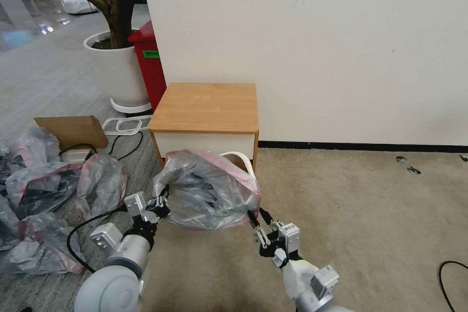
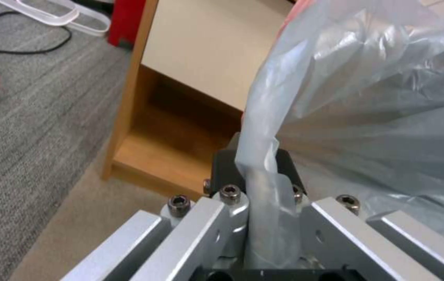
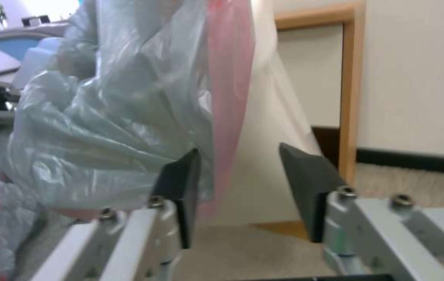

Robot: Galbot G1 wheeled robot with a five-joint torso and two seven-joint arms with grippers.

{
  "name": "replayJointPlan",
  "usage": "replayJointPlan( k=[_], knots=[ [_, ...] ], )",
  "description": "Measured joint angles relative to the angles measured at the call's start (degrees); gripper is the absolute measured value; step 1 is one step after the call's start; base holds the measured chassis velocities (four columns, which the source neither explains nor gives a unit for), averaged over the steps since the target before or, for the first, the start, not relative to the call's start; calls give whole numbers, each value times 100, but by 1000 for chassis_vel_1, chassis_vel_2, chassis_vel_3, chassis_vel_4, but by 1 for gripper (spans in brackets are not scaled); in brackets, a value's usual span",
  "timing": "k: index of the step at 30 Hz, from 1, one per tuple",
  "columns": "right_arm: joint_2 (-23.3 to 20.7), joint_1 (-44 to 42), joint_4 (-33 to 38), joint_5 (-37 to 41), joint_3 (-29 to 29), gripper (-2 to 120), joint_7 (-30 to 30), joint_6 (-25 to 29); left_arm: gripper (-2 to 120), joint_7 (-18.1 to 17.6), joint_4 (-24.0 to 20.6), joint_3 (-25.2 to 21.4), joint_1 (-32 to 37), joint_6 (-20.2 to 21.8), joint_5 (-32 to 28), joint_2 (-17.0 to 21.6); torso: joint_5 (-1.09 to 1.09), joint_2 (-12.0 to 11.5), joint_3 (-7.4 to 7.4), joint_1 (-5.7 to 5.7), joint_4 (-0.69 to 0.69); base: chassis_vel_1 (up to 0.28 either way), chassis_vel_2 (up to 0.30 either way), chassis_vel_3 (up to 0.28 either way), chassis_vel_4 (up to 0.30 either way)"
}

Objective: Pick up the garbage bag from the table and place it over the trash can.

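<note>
Draped loosely over the trash can point(image 1: 242, 160) before the table point(image 1: 207, 107), garbage bag point(image 1: 207, 190): light, limp, slippery film, best taken by the pink rim; left gripper point(image 1: 157, 203) clamped on a gathered fold, right gripper point(image 3: 238, 195) spread apart beside the band.

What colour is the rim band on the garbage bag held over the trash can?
Pink-red, on the garbage bag; right wrist view shows it best.

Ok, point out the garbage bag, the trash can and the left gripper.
garbage bag point(image 1: 207, 195): head view, crinkled grey front.
trash can point(image 1: 245, 162): head view, exposed white rim.
left gripper point(image 2: 256, 173): left wrist view, between fingertips pinching bag plastic.
</note>
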Motion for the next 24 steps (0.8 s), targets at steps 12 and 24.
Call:
replayJointPlan(
  k=[12, 24],
  knots=[
    [-110, -414, 321, -1025, 302, 86, -205, 639, 0, -15, 144, -30, -24, 1, 11, 28, 0, 0, 0, 0, 0, 0, 0, 0, 0],
    [65, 559, 32, -368, 622, 100, -373, 1040, 0, 2, 17, 70, 53, 19, 55, 62, 1, 0, 0, 0, 1, 0, 0, 0, 0]
  ],
)
